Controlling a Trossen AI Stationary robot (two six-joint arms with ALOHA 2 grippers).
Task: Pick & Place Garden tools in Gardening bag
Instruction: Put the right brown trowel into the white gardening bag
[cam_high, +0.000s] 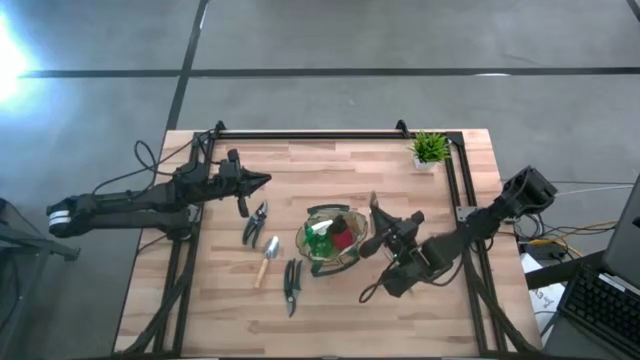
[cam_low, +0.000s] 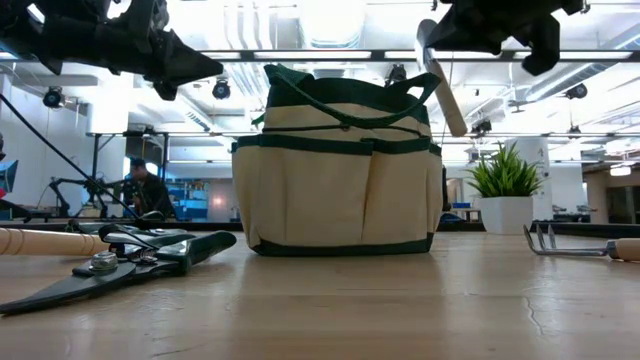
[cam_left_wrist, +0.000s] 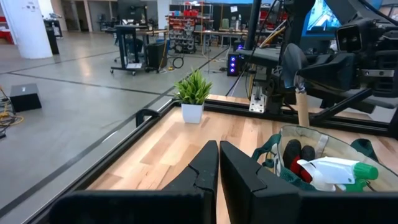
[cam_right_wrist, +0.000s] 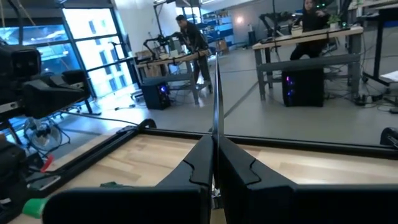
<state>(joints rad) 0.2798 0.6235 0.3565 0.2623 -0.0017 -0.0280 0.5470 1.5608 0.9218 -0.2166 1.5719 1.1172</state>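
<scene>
The olive-tan gardening bag (cam_high: 332, 240) stands on its base mid-table. A green spray bottle (cam_left_wrist: 336, 171) and a red-and-black piece (cam_left_wrist: 298, 155) are inside it. My right gripper (cam_high: 378, 222) hovers just right of the bag's rim, shut on a wood-handled trowel (cam_left_wrist: 292, 65). Left of the bag, pruning shears (cam_high: 254, 225), a silver trowel (cam_high: 267, 262) and a second pair of shears (cam_high: 292, 285) lie flat on the table. A rake (cam_low: 580, 242) lies on the table, at the right in the low view. My left gripper (cam_high: 262, 181) is shut with nothing in it, in the air at the far left. My right gripper pinches the trowel's thin metal blade (cam_right_wrist: 216, 118) between its two fingers; the right wrist view shows the blade edge-on. The fingers come in about level from the table's right. The wooden handle (cam_low: 445, 95) hangs tilted below the fingers, clear of the table, beside the bag's top.
A small potted plant (cam_high: 430, 150) stands at the far right corner. A black metal frame (cam_high: 300, 135) runs along the table's far and side edges. Bare wood lies between the bag and the near edge.
</scene>
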